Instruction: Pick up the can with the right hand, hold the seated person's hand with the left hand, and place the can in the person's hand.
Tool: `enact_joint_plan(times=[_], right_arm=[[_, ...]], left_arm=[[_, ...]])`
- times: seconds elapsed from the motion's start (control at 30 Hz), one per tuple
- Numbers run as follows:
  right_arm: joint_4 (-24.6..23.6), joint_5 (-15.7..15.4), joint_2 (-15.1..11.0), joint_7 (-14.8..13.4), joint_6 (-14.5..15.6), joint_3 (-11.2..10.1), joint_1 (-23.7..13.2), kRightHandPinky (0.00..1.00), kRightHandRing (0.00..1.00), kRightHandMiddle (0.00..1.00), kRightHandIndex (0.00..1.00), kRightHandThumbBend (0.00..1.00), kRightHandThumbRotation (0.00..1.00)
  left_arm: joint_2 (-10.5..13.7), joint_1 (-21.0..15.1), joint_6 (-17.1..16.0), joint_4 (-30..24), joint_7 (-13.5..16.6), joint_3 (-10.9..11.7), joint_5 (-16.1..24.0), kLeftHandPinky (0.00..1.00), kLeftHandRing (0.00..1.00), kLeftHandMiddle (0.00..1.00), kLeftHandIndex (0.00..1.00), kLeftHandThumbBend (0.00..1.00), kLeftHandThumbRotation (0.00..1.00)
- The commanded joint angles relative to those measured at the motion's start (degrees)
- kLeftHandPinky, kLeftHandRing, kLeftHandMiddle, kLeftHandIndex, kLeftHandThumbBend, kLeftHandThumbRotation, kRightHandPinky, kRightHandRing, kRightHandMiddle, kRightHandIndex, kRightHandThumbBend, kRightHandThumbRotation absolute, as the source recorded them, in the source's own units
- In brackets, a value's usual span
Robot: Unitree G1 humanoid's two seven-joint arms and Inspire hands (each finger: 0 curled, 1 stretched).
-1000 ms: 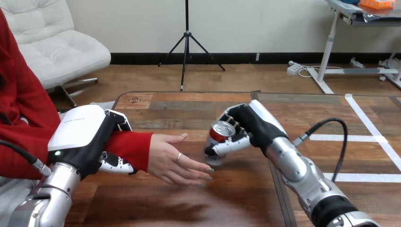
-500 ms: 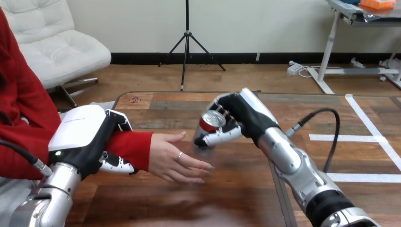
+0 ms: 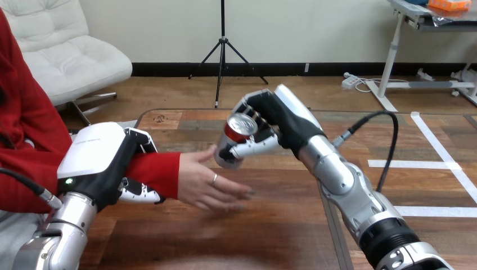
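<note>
A robot's right hand (image 3: 277,119) holds a red can (image 3: 230,140) clear of the wooden worktop (image 3: 264,236), just beyond the person's hand (image 3: 199,179). The fingers and thumb are curled round the can's side. The can is tilted, with its silver top turned up toward the camera and its base close to the person's thumb. Whether the two touch cannot be made out.

The person's hand lies open, low over the worktop. Behind it, the robot's left hand (image 3: 98,163) is closed on the person's wrist, which is covered by a red sleeve (image 3: 154,171). Its thumb lies along the near side of the sleeve and its fingers (image 3: 138,194) are wrapped beneath.

The worktop is made of brown planks in mixed tones and has a dark rim. A seam (image 3: 329,225) runs front to back, beyond the person's fingertips. White tape lines (image 3: 441,151) cross the boards farther out on that side.

The left hand's white shell hides part of the sleeve, and the right thumb covers part of the can's lower body. The person's fingertips are blurred. Both silver forearms are cut off at the bottom edge.
</note>
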Motion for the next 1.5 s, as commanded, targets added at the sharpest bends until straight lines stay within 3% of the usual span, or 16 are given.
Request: enact_joint_plan(times=[0.0, 0.77, 1.47], right_arm=[[-5.1, 1.4, 0.7, 0.2, -2.4, 0.0, -6.4, 0.32, 0.35, 0.40, 0.42, 0.78, 0.00], [-10.0, 1.3, 1.3, 3.1, -1.7, 0.2, -4.5, 0.31, 0.35, 0.40, 0.42, 0.78, 0.00], [-9.3, 1.0, 1.6, 3.8, -2.6, 0.8, -3.2, 0.31, 0.35, 0.40, 0.41, 0.80, 0.00]], left_arm=[[-0.6, -7.0, -1.8, -4.4, 3.1, 2.4, -1.1, 0.31, 0.37, 0.41, 0.41, 0.84, 0.00], [-1.2, -9.8, -1.6, -3.0, 7.2, 3.1, -0.2, 0.32, 0.38, 0.41, 0.42, 0.83, 0.00], [-0.7, -11.2, -0.8, -4.6, 6.8, 5.4, -2.2, 0.32, 0.37, 0.41, 0.41, 0.82, 0.00]])
